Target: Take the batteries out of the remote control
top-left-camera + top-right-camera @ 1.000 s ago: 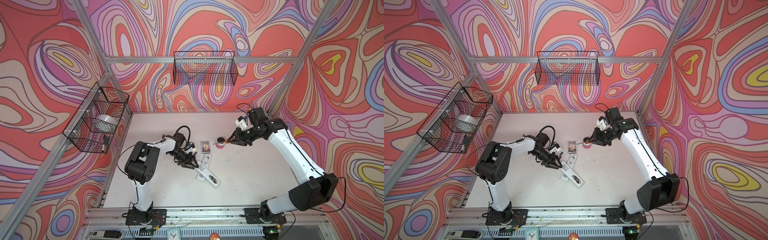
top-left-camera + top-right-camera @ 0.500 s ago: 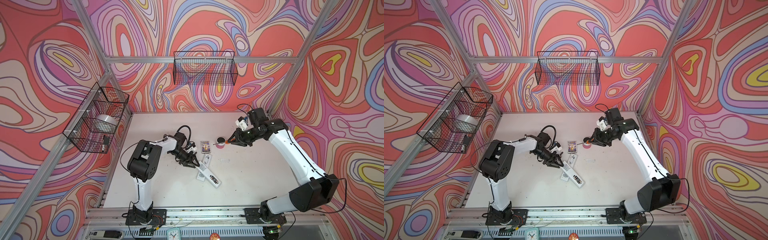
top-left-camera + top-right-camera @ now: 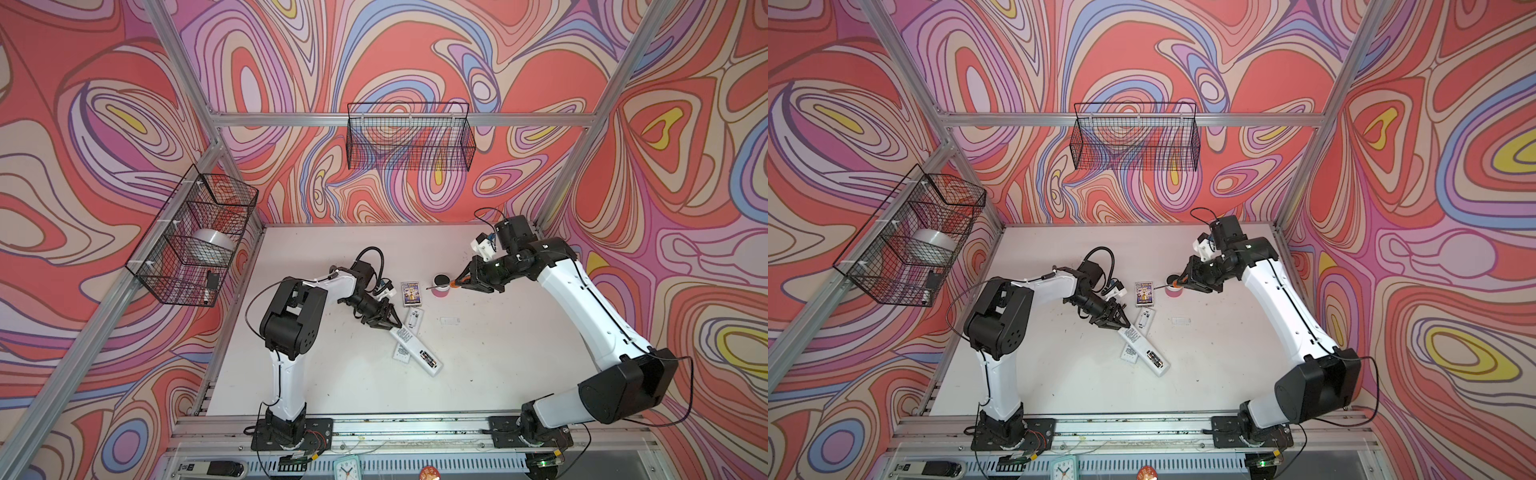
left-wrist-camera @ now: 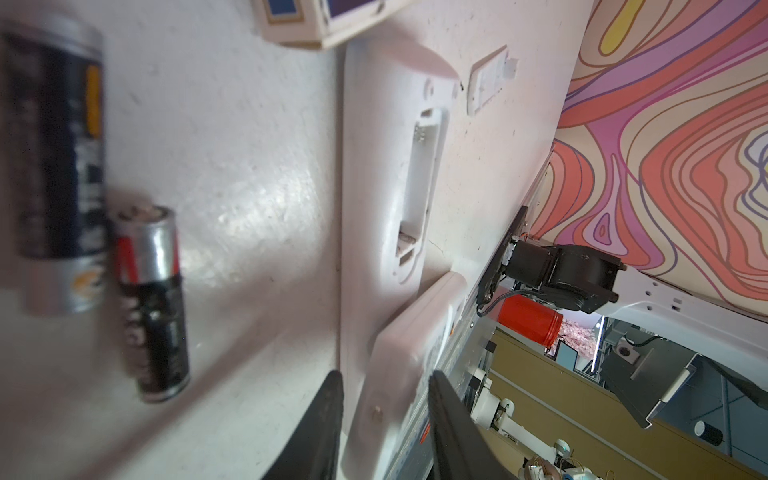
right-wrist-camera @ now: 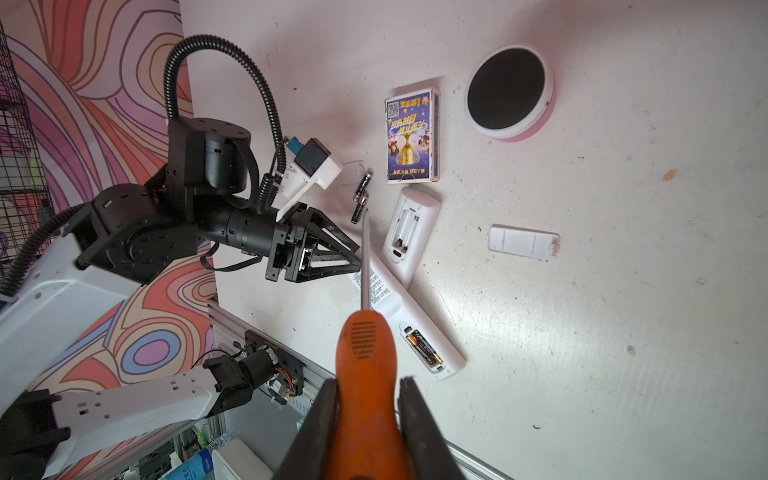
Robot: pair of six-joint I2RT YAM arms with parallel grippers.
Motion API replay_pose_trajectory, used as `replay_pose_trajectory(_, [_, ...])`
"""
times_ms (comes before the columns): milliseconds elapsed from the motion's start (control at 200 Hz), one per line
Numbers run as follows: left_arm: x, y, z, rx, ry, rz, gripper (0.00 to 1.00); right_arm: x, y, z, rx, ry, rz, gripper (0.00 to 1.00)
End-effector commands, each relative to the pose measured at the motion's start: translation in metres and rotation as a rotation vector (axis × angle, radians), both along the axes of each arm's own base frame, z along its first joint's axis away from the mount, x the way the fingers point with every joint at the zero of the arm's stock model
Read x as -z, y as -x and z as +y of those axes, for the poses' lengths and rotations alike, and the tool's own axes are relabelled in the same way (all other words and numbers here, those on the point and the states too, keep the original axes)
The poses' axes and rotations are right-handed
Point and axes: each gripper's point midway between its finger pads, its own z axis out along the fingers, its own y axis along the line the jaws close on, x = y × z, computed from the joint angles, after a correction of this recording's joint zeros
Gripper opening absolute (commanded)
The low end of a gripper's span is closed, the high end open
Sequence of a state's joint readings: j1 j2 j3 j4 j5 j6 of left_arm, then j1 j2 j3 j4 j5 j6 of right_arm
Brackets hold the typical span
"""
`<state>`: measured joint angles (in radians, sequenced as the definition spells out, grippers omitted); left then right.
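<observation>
Done: two loose batteries are lying on the tabletop, just beside the short remote, whose compartment is showing empty.
Left to do: two seated batteries are sitting in the long remote, at its end nearer the front edge.
Left gripper: jaws are standing narrow on either side of the long remote's other end; whether they are clamping cannot be told.
Right gripper: jaws are clamping the screwdriver by its handle.
Room: both remotes are lying mid-tabletop, well apart from every edge; the card box is crowding the far side and a cover is lying to the right, while the front is staying open.

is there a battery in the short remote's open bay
No, the right wrist view shows the short remote's open bay bare and white.
</observation>
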<state>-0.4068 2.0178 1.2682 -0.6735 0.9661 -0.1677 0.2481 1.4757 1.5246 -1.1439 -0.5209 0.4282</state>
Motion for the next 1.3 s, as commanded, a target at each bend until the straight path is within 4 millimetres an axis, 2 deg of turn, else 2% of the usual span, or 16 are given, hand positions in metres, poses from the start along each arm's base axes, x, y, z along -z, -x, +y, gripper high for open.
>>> replay_pose_trajectory(0, [0.003, 0.006, 0.000, 0.025, -0.002, 0.019, 0.36, -0.009, -0.004, 0.002, 0.002, -0.023, -0.037, 0.07])
replay_pose_trajectory(285, [0.006, 0.012, 0.001, 0.018, -0.004, 0.051, 0.22, -0.011, -0.005, 0.003, 0.003, -0.029, -0.038, 0.07])
replay_pose_trajectory(426, [0.002, 0.015, 0.002, 0.013, 0.002, 0.059, 0.12, -0.012, -0.006, 0.002, 0.002, -0.024, -0.041, 0.07])
replay_pose_trajectory(536, [-0.004, 0.018, 0.003, 0.004, -0.005, 0.060, 0.08, -0.015, -0.004, 0.001, 0.000, -0.016, -0.051, 0.07])
replay_pose_trajectory(791, [-0.032, 0.010, 0.002, -0.059, -0.006, 0.020, 0.06, -0.018, 0.000, -0.006, 0.003, 0.018, -0.072, 0.08])
replay_pose_trajectory(1097, [-0.071, -0.028, -0.006, -0.222, 0.024, -0.134, 0.06, -0.006, 0.008, -0.011, 0.009, 0.042, -0.046, 0.08])
replay_pose_trajectory(1212, [-0.077, -0.034, -0.008, -0.259, 0.029, -0.202, 0.07, -0.002, 0.010, -0.011, 0.008, 0.040, -0.047, 0.08])
replay_pose_trajectory(1292, [-0.073, -0.031, -0.009, -0.250, 0.015, -0.225, 0.08, 0.001, 0.011, -0.011, 0.004, 0.044, -0.044, 0.08])
